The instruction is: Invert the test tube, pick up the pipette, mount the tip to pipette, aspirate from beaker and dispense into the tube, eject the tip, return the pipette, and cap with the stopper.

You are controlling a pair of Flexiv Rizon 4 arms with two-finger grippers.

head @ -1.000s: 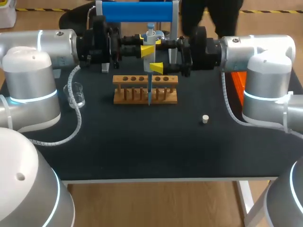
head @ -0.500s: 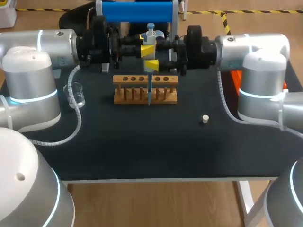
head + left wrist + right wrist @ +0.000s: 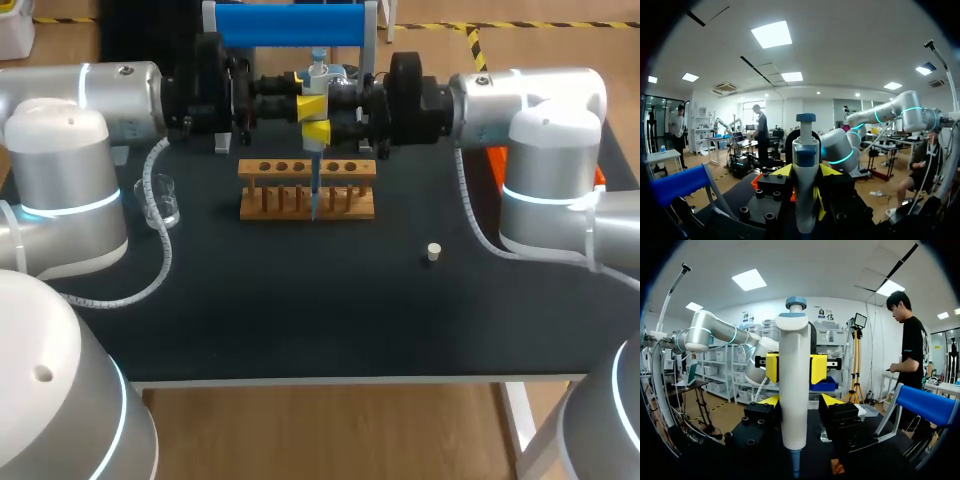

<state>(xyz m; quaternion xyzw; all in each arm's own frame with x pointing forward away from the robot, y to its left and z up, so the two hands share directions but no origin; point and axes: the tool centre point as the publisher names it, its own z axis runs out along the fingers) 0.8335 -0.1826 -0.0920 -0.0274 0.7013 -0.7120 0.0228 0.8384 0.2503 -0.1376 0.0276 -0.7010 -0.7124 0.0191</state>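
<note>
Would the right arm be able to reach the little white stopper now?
Probably yes. The stopper lies alone on the right arm's side, and the right gripper looks open around the pipette that the left gripper holds.

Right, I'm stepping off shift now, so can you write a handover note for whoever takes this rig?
Left gripper: shut on the pipette, upright above the rack.
Right gripper: open, fingers either side of the pipette.
Done: tip mounted, pointing down at the rack.
Beaker by the left arm; stopper loose on the table.
To do: eject tip, return pipette, cap. Dispensing: cannot tell.
</note>
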